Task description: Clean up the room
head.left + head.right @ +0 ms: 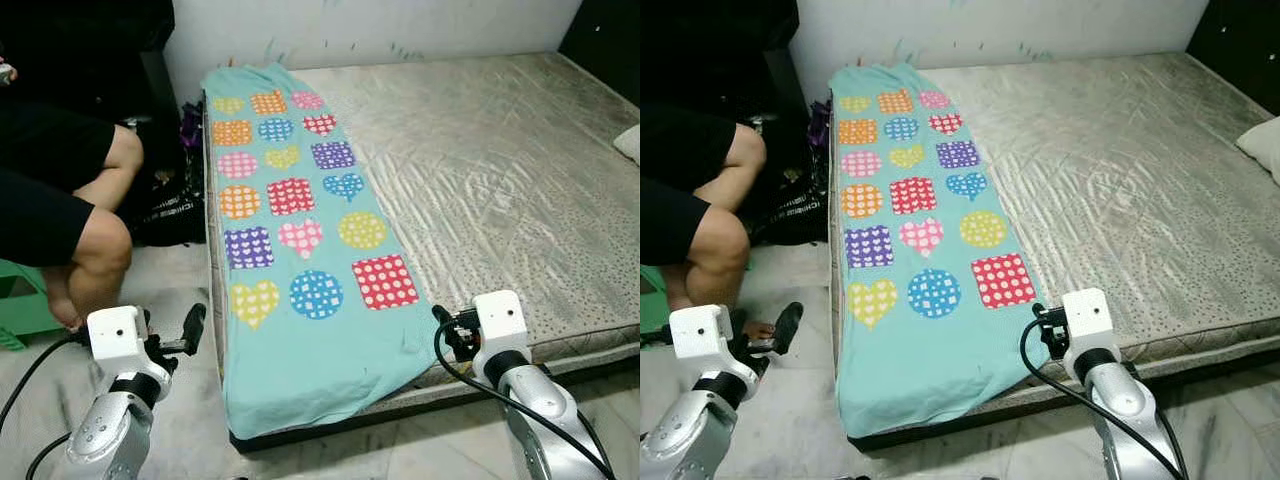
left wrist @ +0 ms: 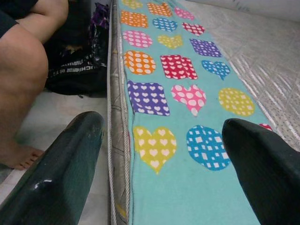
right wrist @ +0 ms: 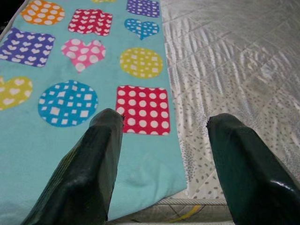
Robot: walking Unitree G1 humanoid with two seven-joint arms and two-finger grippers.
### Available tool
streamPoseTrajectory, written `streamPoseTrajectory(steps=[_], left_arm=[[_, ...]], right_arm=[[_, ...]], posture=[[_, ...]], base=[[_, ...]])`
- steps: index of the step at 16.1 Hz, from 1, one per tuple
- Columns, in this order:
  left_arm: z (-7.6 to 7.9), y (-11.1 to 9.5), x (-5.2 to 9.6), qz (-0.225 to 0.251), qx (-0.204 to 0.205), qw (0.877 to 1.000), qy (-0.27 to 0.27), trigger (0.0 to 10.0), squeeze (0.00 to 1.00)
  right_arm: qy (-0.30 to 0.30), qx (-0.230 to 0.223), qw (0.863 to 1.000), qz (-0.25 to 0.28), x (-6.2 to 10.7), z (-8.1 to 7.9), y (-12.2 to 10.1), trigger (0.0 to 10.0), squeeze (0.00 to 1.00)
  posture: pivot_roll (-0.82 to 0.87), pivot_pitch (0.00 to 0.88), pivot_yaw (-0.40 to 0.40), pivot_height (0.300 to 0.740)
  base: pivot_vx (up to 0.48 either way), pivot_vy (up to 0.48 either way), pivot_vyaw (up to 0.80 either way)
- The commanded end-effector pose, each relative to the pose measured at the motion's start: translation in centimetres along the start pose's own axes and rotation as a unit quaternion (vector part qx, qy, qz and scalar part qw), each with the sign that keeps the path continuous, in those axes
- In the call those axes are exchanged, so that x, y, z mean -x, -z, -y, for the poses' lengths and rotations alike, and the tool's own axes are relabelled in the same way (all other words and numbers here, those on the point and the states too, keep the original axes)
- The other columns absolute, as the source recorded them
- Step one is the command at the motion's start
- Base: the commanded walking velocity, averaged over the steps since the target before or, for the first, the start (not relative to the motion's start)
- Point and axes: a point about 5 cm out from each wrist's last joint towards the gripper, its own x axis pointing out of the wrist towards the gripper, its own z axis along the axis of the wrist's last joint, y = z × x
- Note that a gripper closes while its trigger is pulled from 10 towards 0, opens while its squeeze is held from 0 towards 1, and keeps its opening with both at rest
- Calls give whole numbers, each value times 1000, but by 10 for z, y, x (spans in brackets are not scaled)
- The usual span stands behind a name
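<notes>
**Blanket laid flat on bed, both grippers spread at the near end**

Turquoise blanket with hearts, circles and squares, spread in a long strip along the left edge of the bare mattress. Long axis from the near bed edge toward the far wall; far end close to the wall, near end draped over the front edge of the mattress. Lies smooth, few wrinkles, left border roughly flush with the mattress side.

Left gripper low beside the left bed edge, jaws wide open, holding nothing; mattress side seam and blanket border between the fingers in the wrist view. Right gripper at the near right corner of the blanket, jaws likewise wide open and empty, straddling the blanket's right border where it meets bare mattress.

Likely reason for the stance: one gripper per near corner, set up to pinch both and fold or lift along the long axis. No contact visible at either corner.

Person seated at left, knees bent, near the bed; dark bag on the floor by the mattress side. Worth watching on the left side.
</notes>
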Motion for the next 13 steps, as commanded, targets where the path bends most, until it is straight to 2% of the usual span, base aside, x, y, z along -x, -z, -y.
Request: streamPoseTrajectory(steps=[1,5,13], left_arm=[[0,-2,1,0,-2,1000,1,10000,0],[5,-3,-1,1,2,1000,5,10000,0],[7,-7,-7,11,-2,1000,1,10000,0]], right_arm=[[0,-5,1000,3,3,0,-2,10000,0],[-9,-8,1000,5,2,-1,-5,10000,0],[-17,-4,1000,11,-1,-2,-10,10000,0]], posture=[[-69,139,-13,740],[-76,148,-16,697],[-80,151,-24,617]], base=[[0,0,0],[0,0,0],[0,0,0]])
